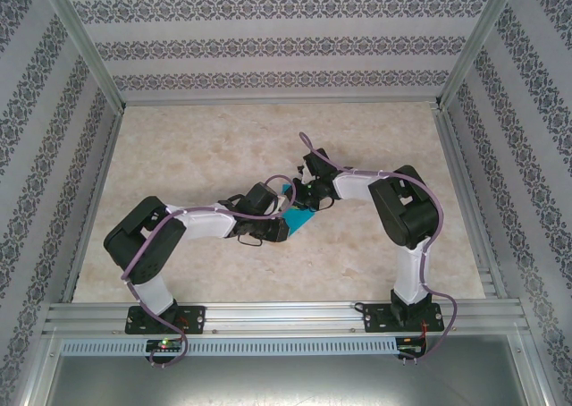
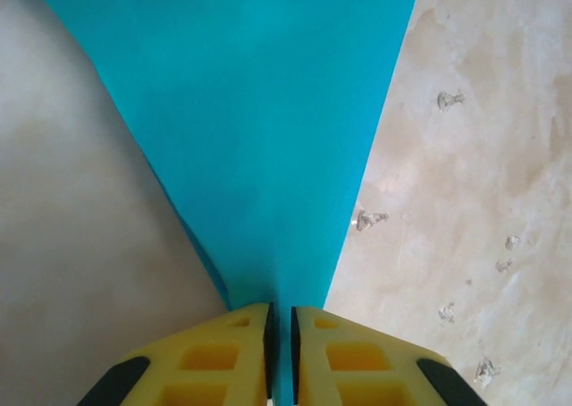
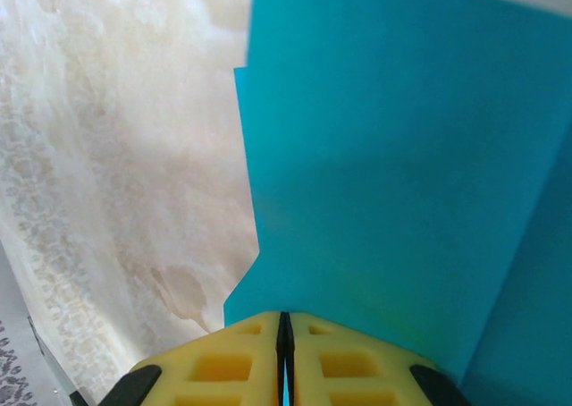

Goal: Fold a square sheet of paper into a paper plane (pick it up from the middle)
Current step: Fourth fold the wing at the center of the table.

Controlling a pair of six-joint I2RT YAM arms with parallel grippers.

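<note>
The teal-blue sheet of paper [image 1: 301,217] is folded and lies mid-table between the two grippers. In the left wrist view the paper [image 2: 268,138] tapers to a narrow end that runs between my left gripper [image 2: 281,321] fingers; the jaws stand slightly apart, with the paper filling the thin gap between them. In the right wrist view the paper [image 3: 384,173] shows layered edges on the left, and a fold rises at the right. My right gripper [image 3: 285,321] is shut on its near edge. From above, the left gripper [image 1: 284,228] and right gripper [image 1: 300,198] almost meet.
The beige marbled tabletop [image 1: 206,147] lies open all around the arms. Patterned walls with metal frame posts [image 1: 85,44] close in the back and both sides. Small scuff marks [image 2: 450,99] dot the surface right of the paper.
</note>
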